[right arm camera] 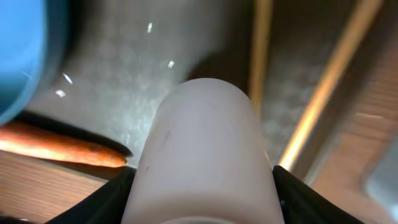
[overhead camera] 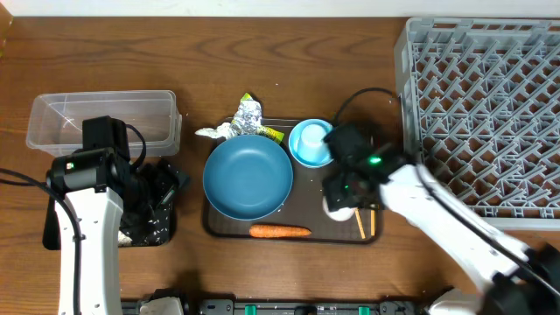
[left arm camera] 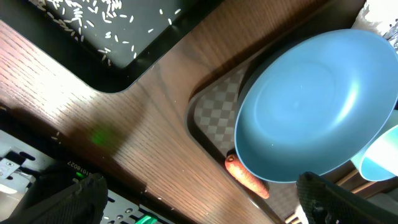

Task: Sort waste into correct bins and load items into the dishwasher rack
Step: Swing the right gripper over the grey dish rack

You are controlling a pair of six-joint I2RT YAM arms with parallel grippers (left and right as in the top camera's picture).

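We see the right fingers (right arm camera: 93,205) clamped on the whitish-pink cup (right arm camera: 205,162) at the dark brown serving tray (left arm camera: 214,115), beside the chopsticks (right arm camera: 261,50); the left fingers (left arm camera: 68,199) hang wide apart above the tabletop (left arm camera: 143,124).

Centre of table: serving tray (overhead camera: 311,191). On it: large bowl (overhead camera: 248,177) at left; small bowl (overhead camera: 309,143) behind and right of it; carrot (overhead camera: 280,232) along the front edge; chopsticks (overhead camera: 360,223) at right. The cup (right arm camera: 202,137) sits just left of them, between the jaws of my right gripper (right arm camera: 202,202). Foil (overhead camera: 248,118) and wrapper (overhead camera: 267,133) lie at the rear edge. At left, the tub (overhead camera: 52,114) stands behind the shallow tray (overhead camera: 162,232), which holds rice (left arm camera: 93,15). The rack (overhead camera: 481,114) is at far right.
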